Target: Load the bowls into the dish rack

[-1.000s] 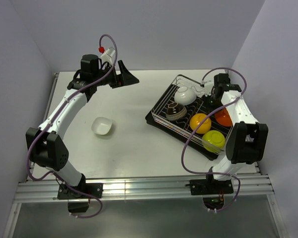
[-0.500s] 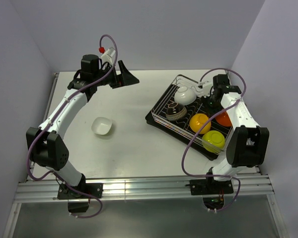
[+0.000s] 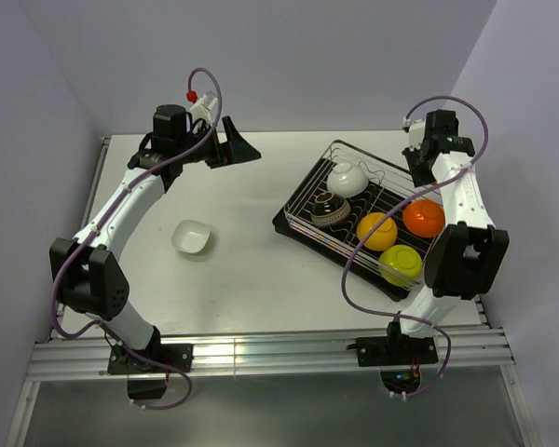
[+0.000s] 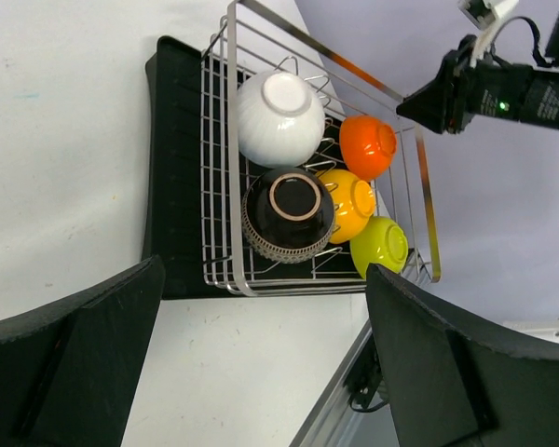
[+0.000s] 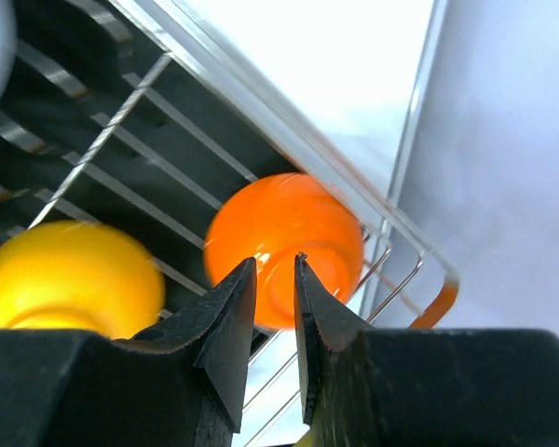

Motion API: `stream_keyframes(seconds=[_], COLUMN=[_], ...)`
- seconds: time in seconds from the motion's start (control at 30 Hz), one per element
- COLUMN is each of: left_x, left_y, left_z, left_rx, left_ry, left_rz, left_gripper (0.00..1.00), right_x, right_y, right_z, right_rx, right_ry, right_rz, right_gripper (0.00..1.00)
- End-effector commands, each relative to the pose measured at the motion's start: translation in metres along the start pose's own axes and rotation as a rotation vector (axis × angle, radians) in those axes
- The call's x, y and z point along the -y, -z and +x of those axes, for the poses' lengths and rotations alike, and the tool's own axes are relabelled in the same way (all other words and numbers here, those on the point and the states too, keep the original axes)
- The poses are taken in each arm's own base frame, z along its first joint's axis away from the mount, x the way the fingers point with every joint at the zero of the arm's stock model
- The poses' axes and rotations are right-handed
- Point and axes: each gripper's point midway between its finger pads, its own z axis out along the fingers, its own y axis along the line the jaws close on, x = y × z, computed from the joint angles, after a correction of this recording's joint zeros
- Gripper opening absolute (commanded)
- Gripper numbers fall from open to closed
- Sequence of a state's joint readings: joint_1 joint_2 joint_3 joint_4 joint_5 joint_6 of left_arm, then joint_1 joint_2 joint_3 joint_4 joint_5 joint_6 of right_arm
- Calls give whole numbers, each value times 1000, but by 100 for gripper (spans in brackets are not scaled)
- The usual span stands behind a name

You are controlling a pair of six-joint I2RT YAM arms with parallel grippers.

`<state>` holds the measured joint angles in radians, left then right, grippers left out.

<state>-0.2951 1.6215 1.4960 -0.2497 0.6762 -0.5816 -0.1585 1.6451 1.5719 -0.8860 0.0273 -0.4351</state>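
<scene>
The silver wire dish rack (image 3: 309, 192) on its black tray holds an upturned white bowl (image 3: 347, 177), a dark ribbed bowl (image 3: 330, 209), a yellow-orange bowl (image 3: 376, 231), an orange bowl (image 3: 424, 217) and a lime green bowl (image 3: 401, 264). Another white bowl (image 3: 192, 237) sits on the table at the left. My right gripper (image 3: 419, 172) hangs above the rack's far right end. In the right wrist view it (image 5: 275, 265) is open by a narrow gap and empty, over the orange bowl (image 5: 289, 214). My left gripper (image 3: 238, 144) is wide open and empty, high at the back.
The left wrist view looks down on the rack (image 4: 219, 186) and its bowls between my spread fingers (image 4: 74, 354). The rack lies at an angle near the right wall. The table's metal front rail (image 3: 261, 354) runs along the near edge.
My right gripper has lifted up and back from the orange bowl, which stays in the rack. The left arm has not moved.
</scene>
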Motion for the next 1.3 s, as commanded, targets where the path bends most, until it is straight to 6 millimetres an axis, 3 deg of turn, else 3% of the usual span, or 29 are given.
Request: stream_keyframes(seconds=[0.0,0.3,0.57,0.77,0.87,1.0,1.2,1.27], left_x=[1,-24,-50,-77,-98,-132,-182,-188], left_y=[3,9,25,38,48,65,93,96], left_z=[-7,-3,-4,5,5,23,42,51], left_rx=[34,21,31,4,-20,-94,-164,-202], left_ry=[-60,-106,-89,-101,-143,-168,-151,-138], left_rz=[6,-76,-146,-222,-284,-408,-502,-498], left_gripper=[95,96,95,97,98,98,97,97], right_x=[18,22,10,-9,-10,-3,-7,-13], right_y=[-19,-49,-40,-31,-27,-21,-19,-18], right_z=[3,47,85,96,93,85,105,110], right_rx=[-58,-204,-298,-339,-327,-315,-399,-420], right_ry=[-4,23,43,43,27,16,45,50], right_rz=[57,82,35,-68,-76,-52,-84,-116], right_gripper=[30,30,29,30,33,33,33,33])
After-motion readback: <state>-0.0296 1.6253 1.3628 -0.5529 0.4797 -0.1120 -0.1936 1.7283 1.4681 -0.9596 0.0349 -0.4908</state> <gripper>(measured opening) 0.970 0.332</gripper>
